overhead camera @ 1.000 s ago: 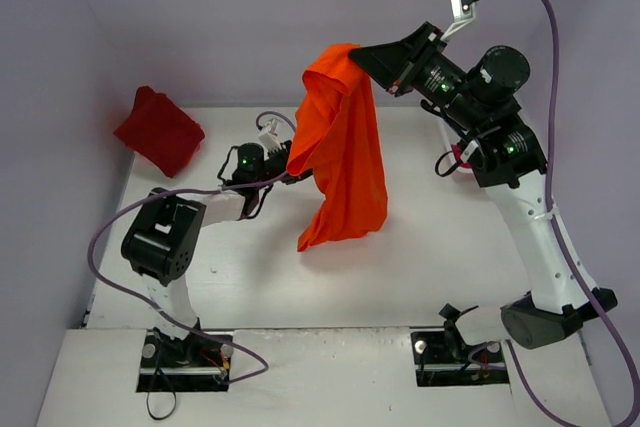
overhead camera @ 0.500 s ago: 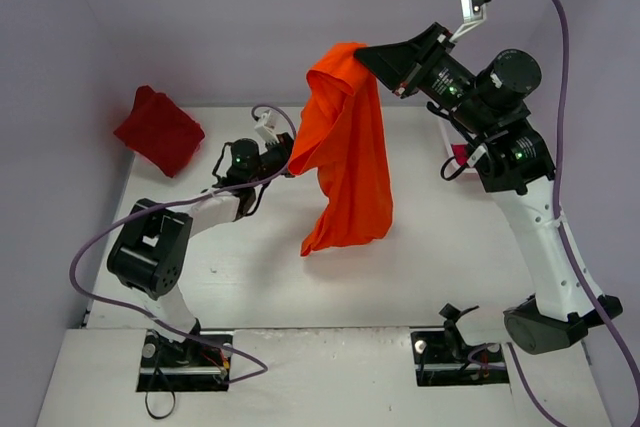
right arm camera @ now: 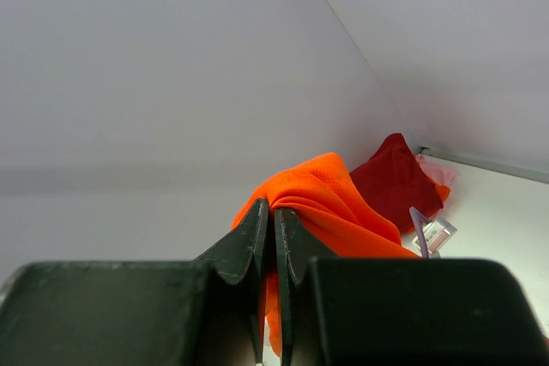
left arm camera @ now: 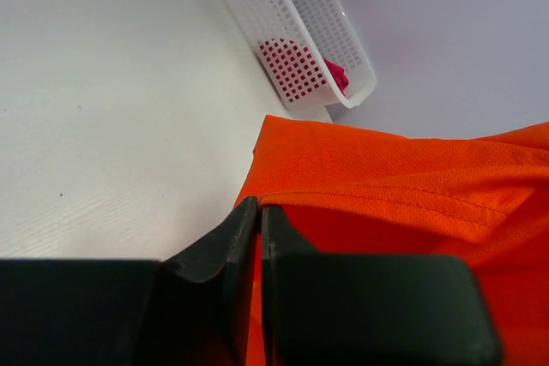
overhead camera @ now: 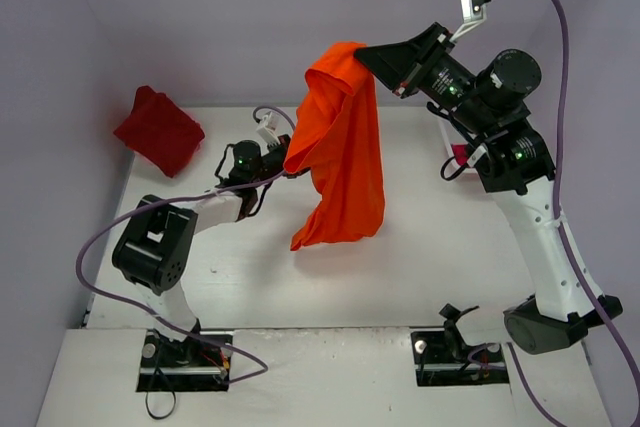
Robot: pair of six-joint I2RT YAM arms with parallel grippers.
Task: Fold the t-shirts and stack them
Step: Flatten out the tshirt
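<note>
In the top view, the right gripper [overhead camera: 360, 51] is holding the orange shirt [overhead camera: 340, 162] high over the far middle of the table [overhead camera: 420, 247], its fingers pinching the top fold; the shirt is hanging down in a long loose drape, and whether its lower end is touching the table I cannot tell; the left gripper [overhead camera: 285, 169] is reaching in from the left and nipping the shirt's left edge about halfway down; the dark red shirt [overhead camera: 158, 130] is lying crumpled at the far left corner, well apart from both arms; in the left wrist view, the left fingers are pressing together on a stitched edge of the orange cloth, which is spreading to the right of them; beyond, a white basket [left arm camera: 300, 32] is lying on the table by the wall, with the pink shirt [left arm camera: 336, 75] showing inside it through the mesh; in the right wrist view, the right fingers are clamping shut on a bunched ridge of orange cloth, and the dark red shirt is showing just past it near the wall
</note>
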